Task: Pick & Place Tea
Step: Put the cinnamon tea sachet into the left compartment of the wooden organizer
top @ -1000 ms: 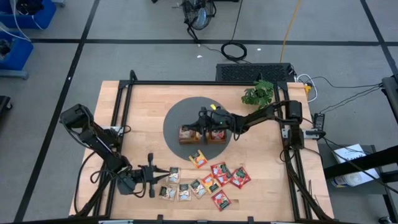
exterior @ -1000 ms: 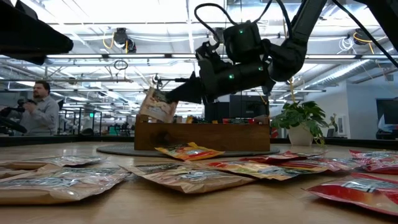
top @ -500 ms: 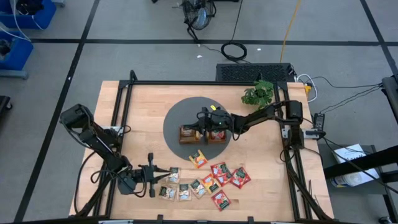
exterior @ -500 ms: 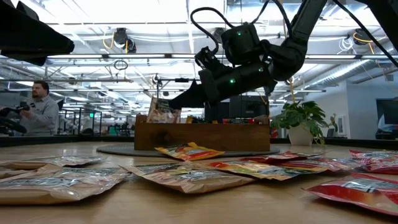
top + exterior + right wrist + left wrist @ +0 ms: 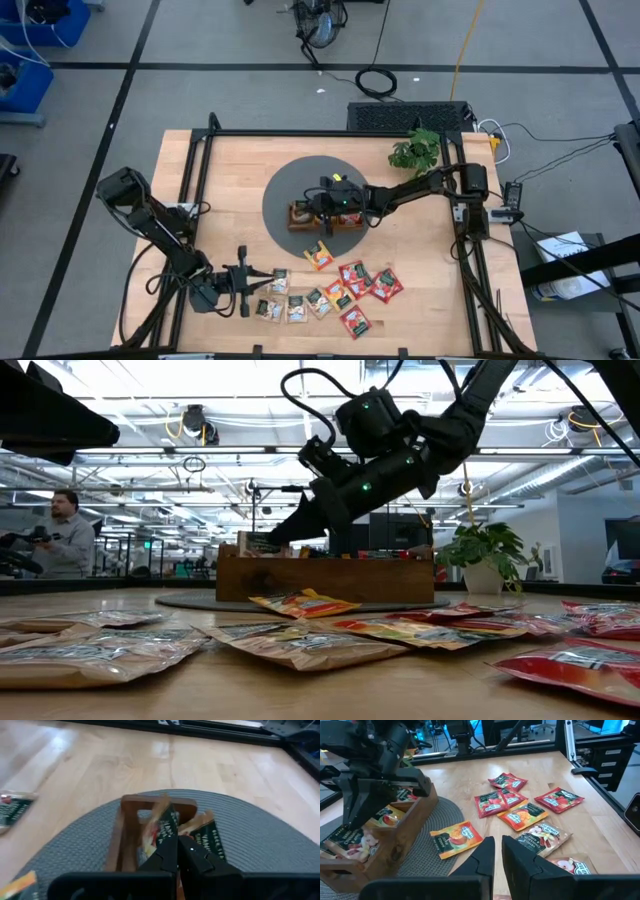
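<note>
Right wrist view shows the right hand (image 5: 178,851) pinched on a dark green tea sachet (image 5: 161,829), lowering it into the end compartment of the wooden tray (image 5: 131,806). In the high view that tray (image 5: 297,224) sits on the round grey mat (image 5: 285,190) at the table's centre. Loose sachets (image 5: 345,290) lie toward 6 o'clock of the tray. The left hand (image 5: 246,283), nearly closed and empty, waits at 9 o'clock of them.

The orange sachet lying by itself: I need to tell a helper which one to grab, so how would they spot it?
Find the round grey mat mid-table with the wooden tray on it. Across the mat's front edge lies the orange sachet. It sits alone between the tray and the cluster of sachets, touching none.
</note>
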